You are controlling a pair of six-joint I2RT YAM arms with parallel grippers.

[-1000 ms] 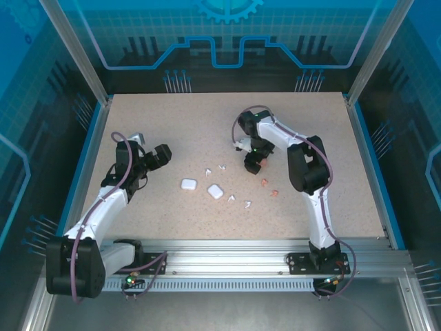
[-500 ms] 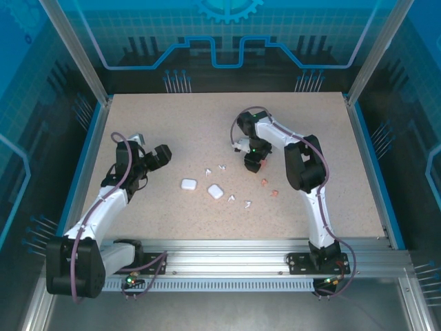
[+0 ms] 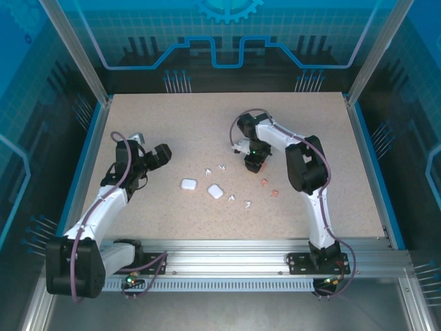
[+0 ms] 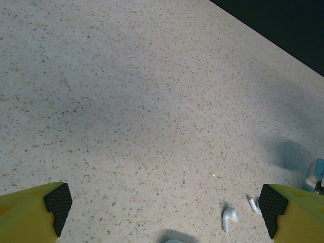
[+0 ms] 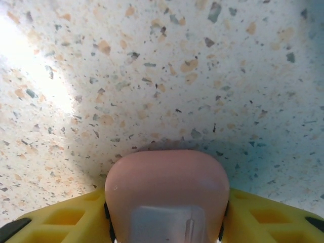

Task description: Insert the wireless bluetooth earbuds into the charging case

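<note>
My right gripper (image 5: pixel 167 223) is shut on a salmon-pink charging case (image 5: pixel 167 185); its yellow fingers (image 5: pixel 258 215) press both sides, low over the table. From above, that gripper (image 3: pixel 255 164) is right of centre. Two pink earbuds (image 3: pixel 264 181) (image 3: pixel 274 192) lie just in front of it. Two white cases (image 3: pixel 188 184) (image 3: pixel 216 191) lie mid-table, with several white earbuds (image 3: pixel 208 170) (image 3: pixel 232 198) around them. My left gripper (image 4: pixel 164 207) hovers open and empty at the left (image 3: pixel 155 155), with a white earbud (image 4: pixel 229 215) lying near its right finger.
The speckled table (image 3: pixel 172 124) has blue raised edges left and right. An aluminium rail (image 3: pixel 227 252) with both arm bases runs along the near edge. A dark area (image 4: pixel 283 25) lies beyond the table's far edge in the left wrist view.
My right gripper has closed in on the pink case while staying in nearly the same spot. The left arm has not moved.
</note>
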